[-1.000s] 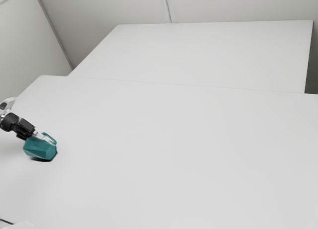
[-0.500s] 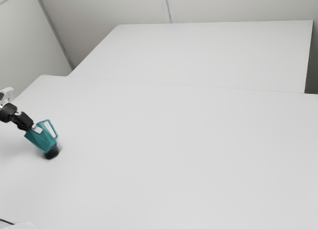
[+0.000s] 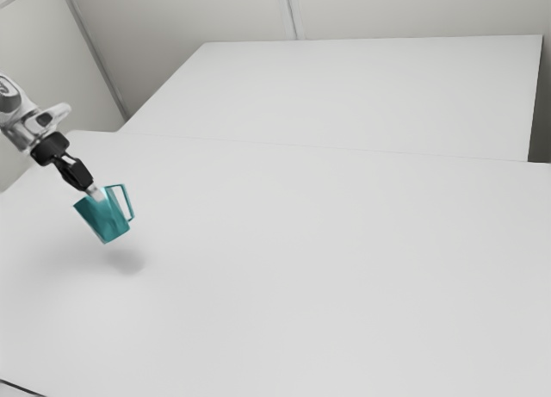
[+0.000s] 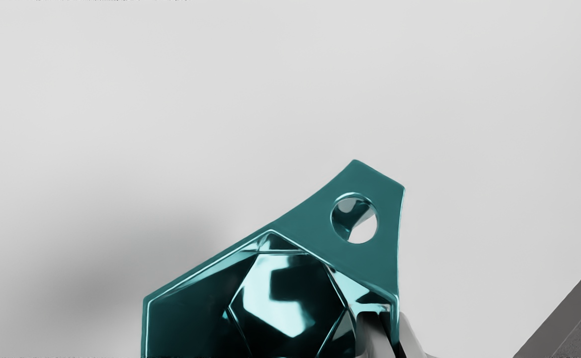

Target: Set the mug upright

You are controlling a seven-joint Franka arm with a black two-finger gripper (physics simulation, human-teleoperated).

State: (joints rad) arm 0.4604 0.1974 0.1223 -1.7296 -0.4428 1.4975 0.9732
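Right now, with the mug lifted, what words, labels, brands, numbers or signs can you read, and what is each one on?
No readable text on the mug or the table.
Arm: a dark curved mark near the exterior view's left edge, too small to tell if it is lettering.

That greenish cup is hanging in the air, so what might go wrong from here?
The gripper pinches the mug by one side of its wall, one finger inside, so it might swivel or slip.

The mug is tilted; set down like this, it would probably meet the table on an edge of its base and could topple.

Its shadow lies apart below it, so letting go now would likely mean a drop.
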